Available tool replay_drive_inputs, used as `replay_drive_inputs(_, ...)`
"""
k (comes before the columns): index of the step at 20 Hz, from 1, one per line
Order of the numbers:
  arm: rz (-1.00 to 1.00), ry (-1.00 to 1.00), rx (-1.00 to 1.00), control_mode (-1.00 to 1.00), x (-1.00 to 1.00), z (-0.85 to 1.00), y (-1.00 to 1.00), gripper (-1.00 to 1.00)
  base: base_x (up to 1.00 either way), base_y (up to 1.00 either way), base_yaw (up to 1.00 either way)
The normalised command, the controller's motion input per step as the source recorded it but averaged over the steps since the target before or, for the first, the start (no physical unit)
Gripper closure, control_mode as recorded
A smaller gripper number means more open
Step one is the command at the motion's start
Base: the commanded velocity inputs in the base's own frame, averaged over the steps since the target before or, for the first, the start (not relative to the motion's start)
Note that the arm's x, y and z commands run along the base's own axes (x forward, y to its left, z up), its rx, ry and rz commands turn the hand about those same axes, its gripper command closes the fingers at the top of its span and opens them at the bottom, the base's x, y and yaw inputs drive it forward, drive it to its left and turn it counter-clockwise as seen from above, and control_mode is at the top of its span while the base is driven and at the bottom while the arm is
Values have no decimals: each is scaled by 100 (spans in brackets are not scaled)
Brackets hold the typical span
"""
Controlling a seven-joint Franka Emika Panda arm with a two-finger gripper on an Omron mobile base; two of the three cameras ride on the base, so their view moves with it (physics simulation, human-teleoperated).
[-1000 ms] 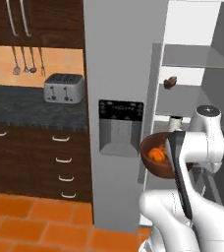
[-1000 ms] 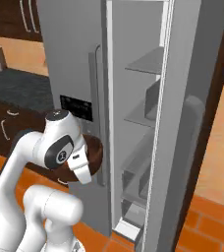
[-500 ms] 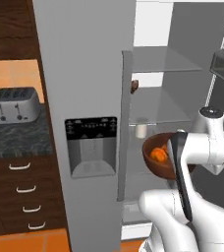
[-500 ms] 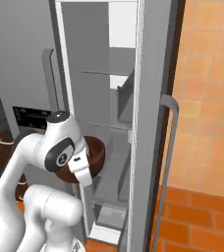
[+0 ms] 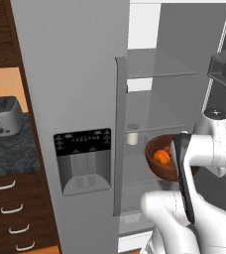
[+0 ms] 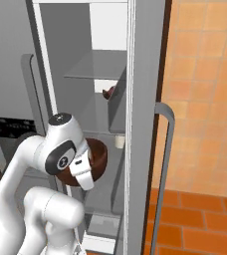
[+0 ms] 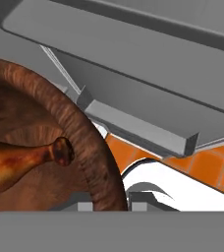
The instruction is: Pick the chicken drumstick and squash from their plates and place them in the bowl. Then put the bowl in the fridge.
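Left base view: fridge has its right-hand door swung open, interior shelves exposed. Closed left door carries the dark dispenser panel. Bowl, dark reddish-brown, is held up at the arm's wrist, in front of the open compartment at roughly middle-shelf height. Orange squash lies inside it. A small pale cup-like item stands on the shelf just behind and left of the bowl. Toaster sits on the dark speckled surface left of the fridge, drawers below.

Right base view: bowl sits just beside the wrist, level with a fridge shelf, at the compartment mouth; whether it is over a shelf cannot be told. A small dark brown item rests on an upper shelf. Open door's long handle is in the foreground, orange tiled wall behind.

Hand view: bowl rim runs close to the camera; chicken drumstick lies inside, bone end pointing toward the rim. Pincer fingertips sit on either side of the rim at the bottom edge, narrow, clamped on the bowl wall.
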Motion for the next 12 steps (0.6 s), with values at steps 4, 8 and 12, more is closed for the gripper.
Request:
replay_drive_inputs(4,0,-5,0,-100,10,0,6,100,12,2,-6)
replay_drive_inputs(8,-8,-29,0,-100,78,23,44,100,0,0,0)
replay_drive_inputs(12,-24,-22,0,-100,95,50,53,100,0,0,0)
